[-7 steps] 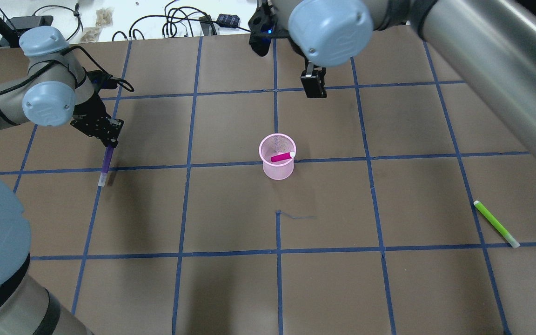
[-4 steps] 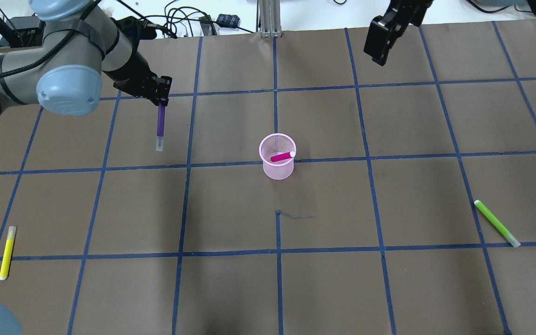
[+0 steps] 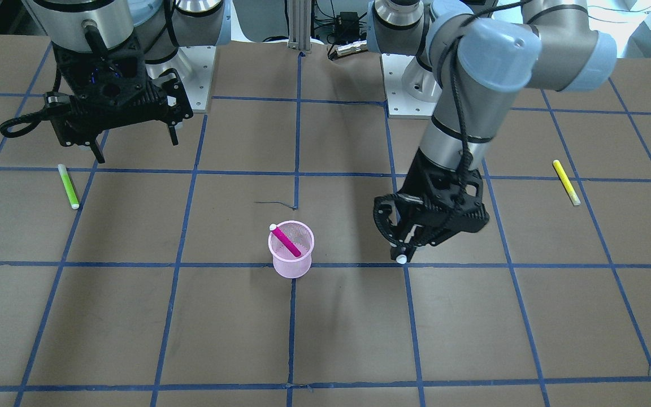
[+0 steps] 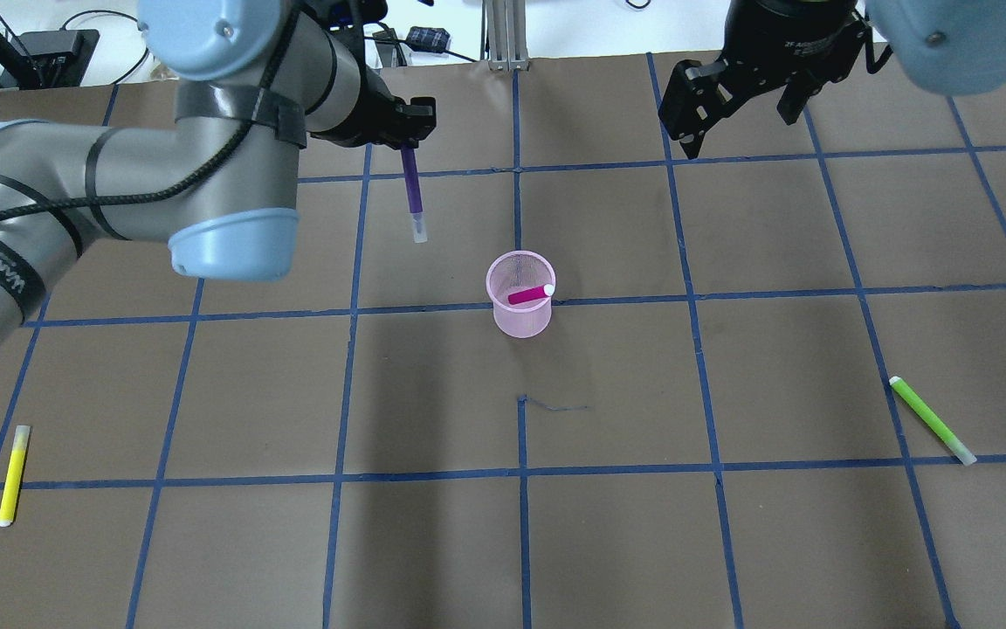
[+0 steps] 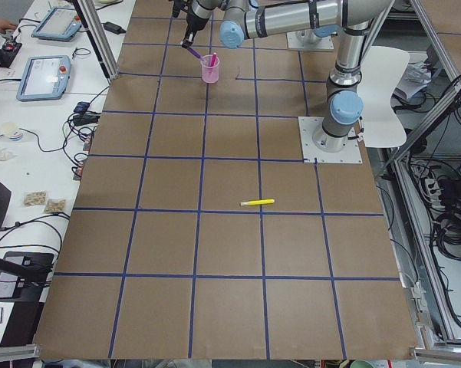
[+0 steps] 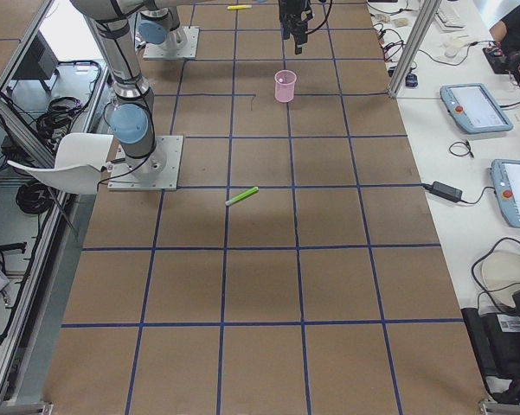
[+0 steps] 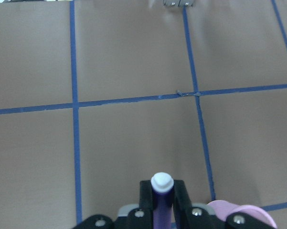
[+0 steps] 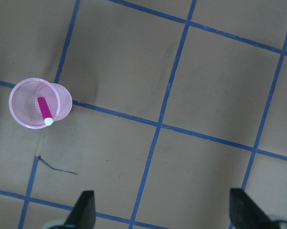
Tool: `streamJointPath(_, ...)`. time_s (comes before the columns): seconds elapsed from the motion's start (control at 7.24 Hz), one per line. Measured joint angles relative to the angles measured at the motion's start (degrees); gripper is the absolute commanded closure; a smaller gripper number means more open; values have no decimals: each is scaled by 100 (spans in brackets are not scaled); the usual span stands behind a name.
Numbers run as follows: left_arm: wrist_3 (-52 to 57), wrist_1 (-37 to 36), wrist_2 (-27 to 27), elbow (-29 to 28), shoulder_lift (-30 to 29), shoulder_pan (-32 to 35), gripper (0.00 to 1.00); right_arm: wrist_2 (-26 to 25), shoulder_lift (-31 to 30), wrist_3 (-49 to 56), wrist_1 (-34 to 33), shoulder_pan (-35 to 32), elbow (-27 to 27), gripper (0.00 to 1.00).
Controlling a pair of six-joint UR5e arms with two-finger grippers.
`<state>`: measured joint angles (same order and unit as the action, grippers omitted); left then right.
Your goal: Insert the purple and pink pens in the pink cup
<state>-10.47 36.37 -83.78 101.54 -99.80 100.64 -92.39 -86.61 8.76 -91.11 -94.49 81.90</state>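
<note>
Fingers [image 7: 146,200] of left claw [image 3: 403,254] only partly hide purple pen [image 3: 400,259].

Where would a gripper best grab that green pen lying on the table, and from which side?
Mid-barrel on the green pen, coming straight down from above, jaws turned across its thin width. It lies flat and slanted on the table with nothing beside it, so a grasp from the side would likely just scrape the surface.

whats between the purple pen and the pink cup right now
Nothing: in the overhead view, only bare brown paper separates the purple pen from the pink cup.
</note>
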Motion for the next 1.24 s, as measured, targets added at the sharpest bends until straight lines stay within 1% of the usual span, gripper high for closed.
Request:
streamJointPath(0.14, -328, -707, -10, 313, -37, 141, 100, 69, -65, -408, 8, 114, 78, 0)
streamJointPath(0.28, -545, -1114, -9, 512, -72, 243, 100, 133, -130, -626, 21, 156, 163, 0)
streamJointPath(0.41, -673, -1346, -25, 644, -86, 366, 100, 153, -207, -698, 8, 173, 268, 0)
streamJointPath(0.83, -1138, -1780, -546, 978, -170, 843, 100, 127, -288, -707, -32, 182, 357, 0)
streamJointPath(1.24, -1376, -2136, -714, 1111, -343, 962, 100, 105, -302, -700, -38, 177, 361, 0)
